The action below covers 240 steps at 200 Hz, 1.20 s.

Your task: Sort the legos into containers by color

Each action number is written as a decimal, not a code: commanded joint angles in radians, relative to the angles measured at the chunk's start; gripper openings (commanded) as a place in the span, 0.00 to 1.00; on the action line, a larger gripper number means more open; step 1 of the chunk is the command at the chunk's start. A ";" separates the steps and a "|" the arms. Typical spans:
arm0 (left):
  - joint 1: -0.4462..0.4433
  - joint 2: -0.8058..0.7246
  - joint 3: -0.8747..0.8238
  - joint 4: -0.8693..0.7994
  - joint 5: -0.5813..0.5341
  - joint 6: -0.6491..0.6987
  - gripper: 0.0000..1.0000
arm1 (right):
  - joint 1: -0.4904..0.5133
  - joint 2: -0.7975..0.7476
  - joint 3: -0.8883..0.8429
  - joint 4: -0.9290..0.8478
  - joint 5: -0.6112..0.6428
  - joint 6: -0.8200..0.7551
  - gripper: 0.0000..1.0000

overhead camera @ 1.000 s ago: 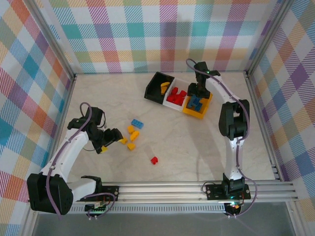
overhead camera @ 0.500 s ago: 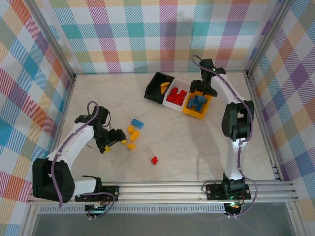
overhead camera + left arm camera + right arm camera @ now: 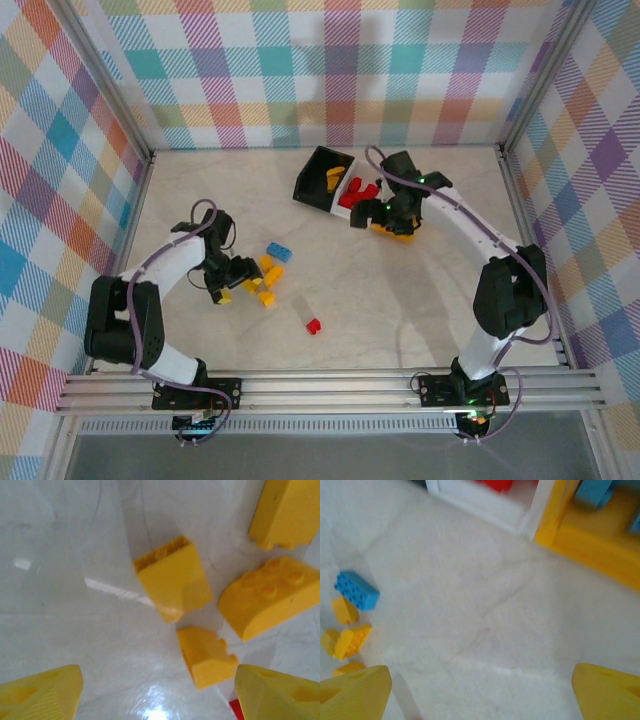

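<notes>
The left fingers (image 3: 226,296) sit low over the worktop (image 3: 420,300) on its left side, just beside a loose cluster of yellow bricks (image 3: 268,278). In the left wrist view they are spread wide with nothing between them. Four of the yellow bricks lie on the worktop ahead of the tips, and the fingers touch none of them. A blue brick (image 3: 279,252) lies just behind the cluster. A single red brick (image 3: 313,325) lies apart from it, nearer the arm bases.

The three bins stand joined in a row at the far middle. The black bin (image 3: 318,172) holds a yellow piece (image 3: 335,178). The white bin (image 3: 480,505) holds several red bricks (image 3: 358,190). The orange bin (image 3: 592,550) holds blue ones (image 3: 595,490) and is partly covered by the right arm in the top view.

The right fingers (image 3: 358,214) hang over bare worktop just in front of the white and orange bins. In the right wrist view their tips are spread far apart and carry nothing.
</notes>
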 commanded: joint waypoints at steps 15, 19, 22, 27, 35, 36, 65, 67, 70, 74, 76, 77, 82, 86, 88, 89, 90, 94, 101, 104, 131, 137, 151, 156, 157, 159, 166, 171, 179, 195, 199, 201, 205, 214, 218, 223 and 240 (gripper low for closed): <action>-0.016 0.093 0.077 0.020 -0.048 -0.055 0.79 | -0.004 -0.052 -0.064 0.008 -0.034 0.035 0.93; -0.019 0.103 0.083 0.016 -0.055 -0.056 0.79 | -0.004 -0.054 -0.065 0.007 -0.033 0.034 0.93; -0.020 0.110 0.086 0.013 -0.059 -0.058 0.79 | -0.004 -0.056 -0.068 0.007 -0.031 0.032 0.93; -0.022 0.120 0.092 0.006 -0.068 -0.059 0.79 | -0.004 -0.056 -0.071 0.008 -0.029 0.030 0.93; -0.025 0.134 0.097 0.001 -0.081 -0.062 0.78 | -0.004 -0.058 -0.072 0.007 -0.027 0.029 0.93; -0.026 0.135 0.098 -0.001 -0.082 -0.061 0.78 | -0.004 -0.058 -0.072 0.008 -0.026 0.030 0.93; -0.028 0.167 0.099 0.005 -0.089 -0.091 0.76 | -0.003 -0.058 -0.088 0.030 -0.040 0.039 0.93; -0.029 0.170 0.100 0.006 -0.089 -0.092 0.76 | -0.004 -0.059 -0.092 0.034 -0.043 0.040 0.93; -0.029 0.174 0.101 0.006 -0.089 -0.097 0.76 | -0.004 -0.060 -0.094 0.036 -0.043 0.041 0.93; -0.033 0.177 0.104 0.006 -0.090 -0.099 0.76 | -0.004 -0.059 -0.097 0.040 -0.046 0.043 0.93; -0.033 0.179 0.105 0.007 -0.090 -0.102 0.76 | -0.004 -0.059 -0.100 0.042 -0.047 0.043 0.93; -0.034 0.180 0.106 0.006 -0.091 -0.103 0.76 | -0.004 -0.059 -0.101 0.043 -0.047 0.043 0.93; -0.036 0.187 0.110 0.005 -0.092 -0.106 0.75 | -0.004 -0.059 -0.107 0.045 -0.047 0.044 0.93; -0.040 0.193 0.114 0.004 -0.092 -0.109 0.75 | -0.004 -0.060 -0.110 0.048 -0.047 0.043 0.93; -0.041 0.195 0.115 0.003 -0.093 -0.110 0.75 | -0.004 -0.060 -0.111 0.048 -0.047 0.043 0.93; -0.041 0.195 0.116 0.003 -0.093 -0.111 0.75 | -0.004 -0.060 -0.112 0.048 -0.047 0.043 0.93; -0.042 0.196 0.117 0.003 -0.093 -0.112 0.75 | -0.004 -0.061 -0.113 0.048 -0.047 0.043 0.93; -0.044 0.202 0.121 0.002 -0.093 -0.113 0.75 | -0.004 -0.061 -0.116 0.050 -0.047 0.042 0.93; -0.049 0.209 0.125 -0.001 -0.096 -0.116 0.75 | -0.004 -0.063 -0.121 0.052 -0.047 0.040 0.93; -0.050 0.212 0.127 -0.002 -0.098 -0.117 0.75 | -0.004 -0.064 -0.125 0.054 -0.047 0.040 0.93; -0.058 0.236 0.128 0.004 -0.102 -0.129 0.73 | -0.004 -0.081 -0.155 0.067 -0.047 0.037 0.92; -0.059 0.244 0.128 0.009 -0.098 -0.131 0.71 | -0.004 -0.087 -0.162 0.069 -0.047 0.038 0.92; -0.062 0.261 0.127 0.017 -0.092 -0.138 0.67 | -0.004 -0.100 -0.179 0.074 -0.045 0.043 0.92; -0.063 0.265 0.127 0.020 -0.091 -0.139 0.65 | -0.004 -0.107 -0.186 0.077 -0.044 0.045 0.92; -0.063 0.266 0.127 0.020 -0.092 -0.140 0.64 | -0.004 -0.108 -0.187 0.078 -0.044 0.045 0.92; -0.063 0.266 0.126 0.021 -0.091 -0.140 0.63 | -0.004 -0.109 -0.191 0.079 -0.044 0.046 0.92; -0.065 0.271 0.125 0.023 -0.090 -0.141 0.60 | -0.004 -0.117 -0.200 0.081 -0.044 0.048 0.92; -0.065 0.271 0.124 0.024 -0.091 -0.141 0.58 | -0.004 -0.122 -0.205 0.083 -0.042 0.050 0.92; -0.065 0.273 0.122 0.024 -0.091 -0.140 0.54 | -0.004 -0.131 -0.215 0.084 -0.041 0.053 0.92; -0.066 0.272 0.122 0.021 -0.095 -0.131 0.49 | -0.004 -0.146 -0.231 0.088 -0.038 0.055 0.92; -0.066 0.272 0.123 0.019 -0.096 -0.130 0.49 | -0.004 -0.150 -0.233 0.088 -0.038 0.056 0.92; -0.065 0.272 0.123 0.018 -0.098 -0.129 0.49 | -0.004 -0.151 -0.234 0.088 -0.036 0.056 0.92; -0.066 0.270 0.122 0.017 -0.099 -0.127 0.48 | -0.004 -0.154 -0.236 0.087 -0.036 0.058 0.92; -0.066 0.266 0.124 0.013 -0.103 -0.121 0.46 | -0.004 -0.161 -0.240 0.086 -0.036 0.058 0.92; -0.065 0.264 0.124 0.012 -0.104 -0.119 0.45 | -0.004 -0.164 -0.243 0.086 -0.035 0.059 0.92; -0.066 0.259 0.124 0.008 -0.106 -0.116 0.43 | -0.004 -0.167 -0.245 0.088 -0.036 0.060 0.92; -0.065 0.238 0.129 -0.003 -0.116 -0.103 0.40 | -0.004 -0.179 -0.256 0.088 -0.038 0.065 0.92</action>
